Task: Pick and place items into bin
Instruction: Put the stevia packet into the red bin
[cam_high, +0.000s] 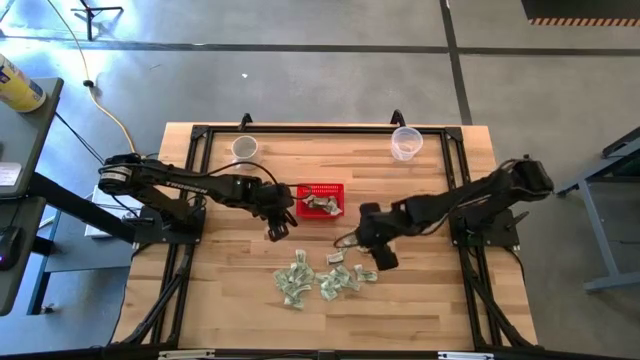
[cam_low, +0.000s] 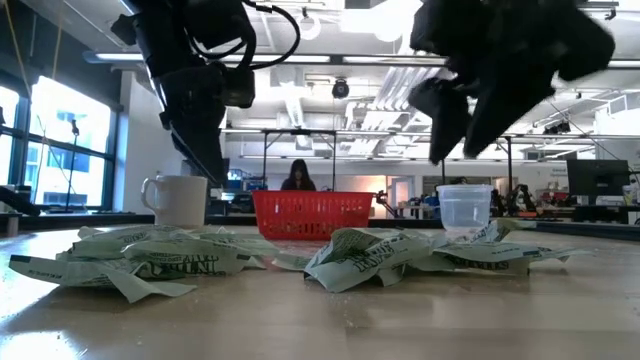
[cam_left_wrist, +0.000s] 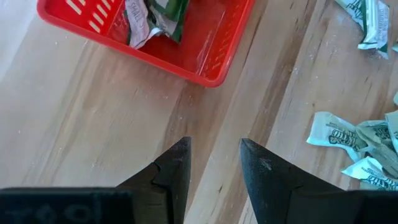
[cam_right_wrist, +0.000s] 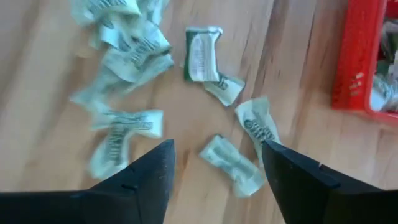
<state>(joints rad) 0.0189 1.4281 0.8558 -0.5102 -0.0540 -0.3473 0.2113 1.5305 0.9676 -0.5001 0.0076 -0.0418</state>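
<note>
The red bin (cam_high: 320, 200) stands mid-table and holds a few pale green-and-white items (cam_left_wrist: 152, 18). More items (cam_high: 318, 278) lie in a loose pile nearer the front edge, flat on the wood. My left gripper (cam_left_wrist: 214, 144) hangs open over bare table just left of and nearer than the bin (cam_left_wrist: 205, 65), nothing between its fingers. My right gripper (cam_right_wrist: 217, 146) hangs open above the pile's far right part, with scattered items (cam_right_wrist: 233, 163) below it and the bin (cam_right_wrist: 360, 56) off to one side. In the high view it (cam_high: 358, 243) is right of and nearer than the bin.
A white mug (cam_high: 243, 148) and a clear plastic cup (cam_high: 405, 143) stand near the table's far edge, well behind the bin. Black frame rails (cam_high: 195, 180) run along both sides of the wooden top. Bare wood lies around the pile.
</note>
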